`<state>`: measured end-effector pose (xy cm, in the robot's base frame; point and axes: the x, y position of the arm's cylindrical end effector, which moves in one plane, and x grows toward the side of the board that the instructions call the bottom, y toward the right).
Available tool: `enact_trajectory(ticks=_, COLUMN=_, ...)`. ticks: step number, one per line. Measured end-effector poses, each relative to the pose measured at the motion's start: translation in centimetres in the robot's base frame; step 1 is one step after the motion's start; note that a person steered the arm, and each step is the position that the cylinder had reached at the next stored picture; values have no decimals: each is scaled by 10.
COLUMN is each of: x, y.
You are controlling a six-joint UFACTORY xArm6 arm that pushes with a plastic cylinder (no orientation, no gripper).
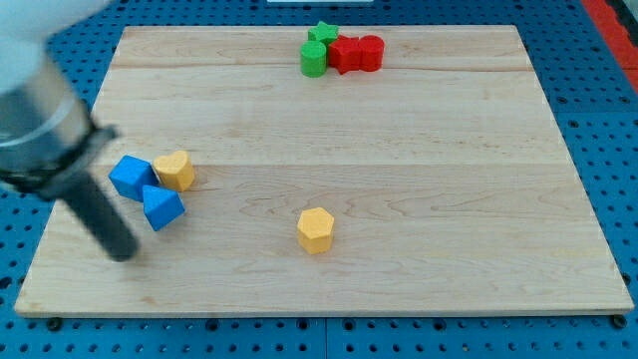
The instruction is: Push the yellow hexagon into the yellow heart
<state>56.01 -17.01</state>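
The arm is blurred and cut off by the view's left and top edges, so only its grey body and the dark rod show clearly. My tip (124, 253) carries nothing and touches no block; it rests on the wooden board (419, 150) just left of the blue triangle (161, 208), below the blue cube (131, 177).

The yellow hexagon (315, 230) sits alone near the board's bottom middle, well to the right of my tip. The yellow heart (175, 171) lies up-left of the hexagon, touching the blue cube.

At the view's top, a green star (322, 33), green cylinder (314, 59) and two red blocks (356, 53) cluster together; the red shapes are hard to tell.
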Motion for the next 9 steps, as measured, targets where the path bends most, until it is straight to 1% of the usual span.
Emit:
enact_trajectory(ticks=1, x=0, y=95)
enact_trajectory(ticks=2, x=0, y=152)
enact_trajectory(ticks=4, x=0, y=217)
enact_trajectory(ticks=5, x=-5, y=208)
enact_trajectory(ticks=6, x=-33, y=168)
enact_trajectory(ticks=7, x=-60, y=177)
enact_trajectory(ticks=8, x=-59, y=230)
enact_trajectory(ticks=9, x=-94, y=242)
